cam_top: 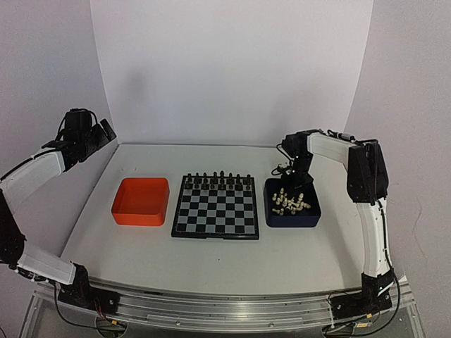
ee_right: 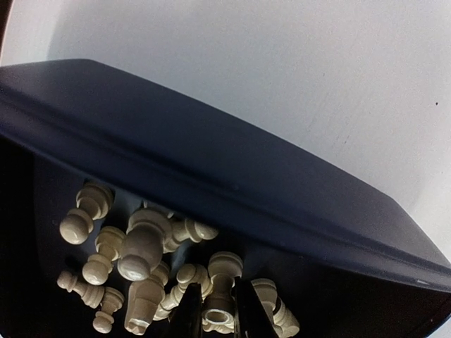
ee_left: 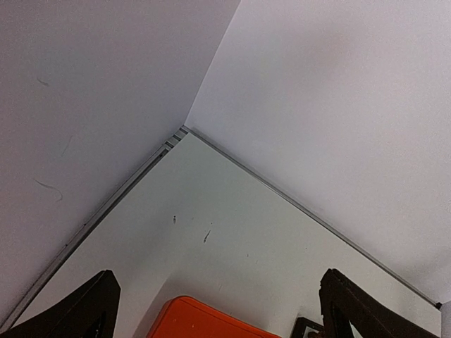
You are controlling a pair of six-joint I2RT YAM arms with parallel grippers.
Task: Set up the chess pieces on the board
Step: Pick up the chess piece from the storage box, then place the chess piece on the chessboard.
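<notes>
The white pieces (ee_right: pixel 144 246) lay in a loose heap inside the blue tray (cam_top: pixel 293 223), many on their sides and touching one another. The tray sat on the table (cam_top: pixel 211 260) just right of the board (cam_top: pixel 215 211), near it but apart. Black pieces (cam_top: pixel 215 180) stood in rows along the board's far edge.

The right gripper (ee_right: pixel 217 317) hung over the far part of the blue tray, pointing down into it, right at the heap. In the wrist view its two dark fingers (ee_right: pixel 246 313) stood close together at the bottom edge, a narrow gap between them. One white piece with a ring-shaped top sat in that gap. Whether the fingers pinched the piece or only flanked it could not be told. Most of the heap lay to the left of the fingers in that view, below the tray's dark wall.

The left gripper (ee_left: pixel 218 282) was raised near the table's far left corner, well apart from the board and the white pieces. Its fingers were spread wide with nothing held. The far rim of the orange tray (cam_top: pixel 141 202) showed low between them in the wrist view. That tray sat just left of the board.
</notes>
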